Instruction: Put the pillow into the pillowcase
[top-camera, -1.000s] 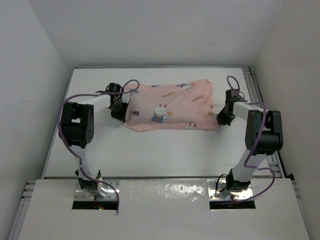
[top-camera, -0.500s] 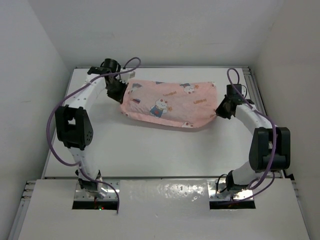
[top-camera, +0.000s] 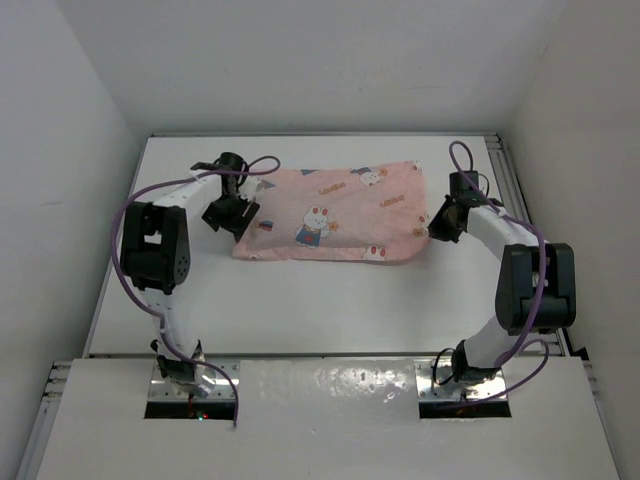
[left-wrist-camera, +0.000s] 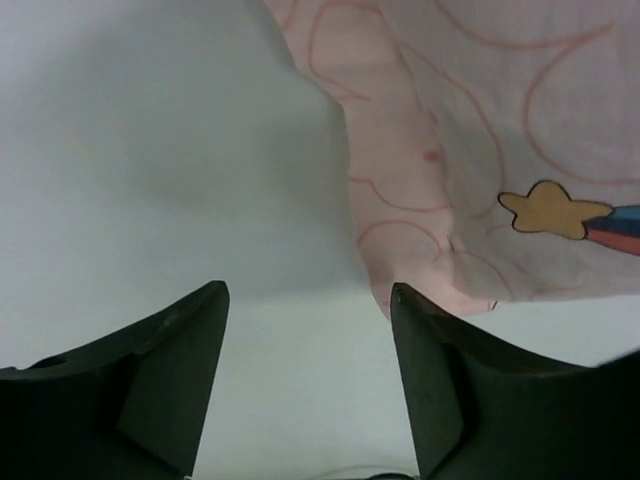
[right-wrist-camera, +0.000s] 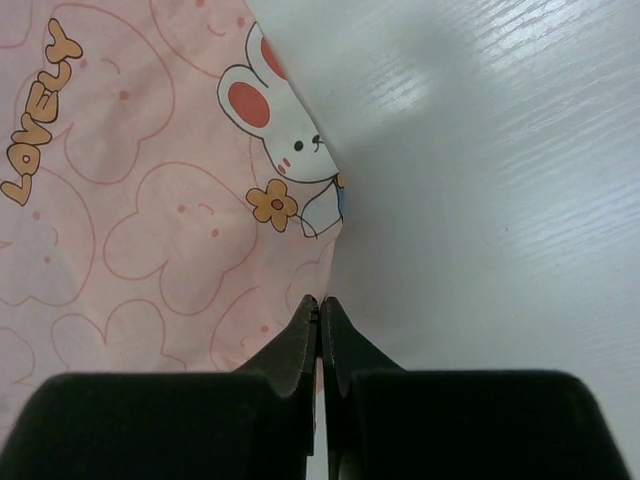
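The pink bunny-print pillowcase (top-camera: 330, 212) lies plump across the back half of the white table. The pillow is hidden; no olive fabric shows in any view. My left gripper (top-camera: 238, 215) sits at the case's left end, open. In the left wrist view its fingers (left-wrist-camera: 308, 290) straddle bare table, and the case's corner (left-wrist-camera: 480, 150) lies just beyond the right finger. My right gripper (top-camera: 436, 228) is at the case's right end. In the right wrist view it (right-wrist-camera: 320, 300) is shut, pinching the edge of the pillowcase (right-wrist-camera: 150, 200).
White walls close in the table (top-camera: 300, 300) on the left, back and right. A metal rail (top-camera: 510, 180) runs along the right edge. Purple cables loop over both arms. The arm bases stand at the near edge.
The pillowcase has come down and towards me from its earlier stretched position. My left gripper has opened and let go of the case's left end. The right gripper keeps its pinch.
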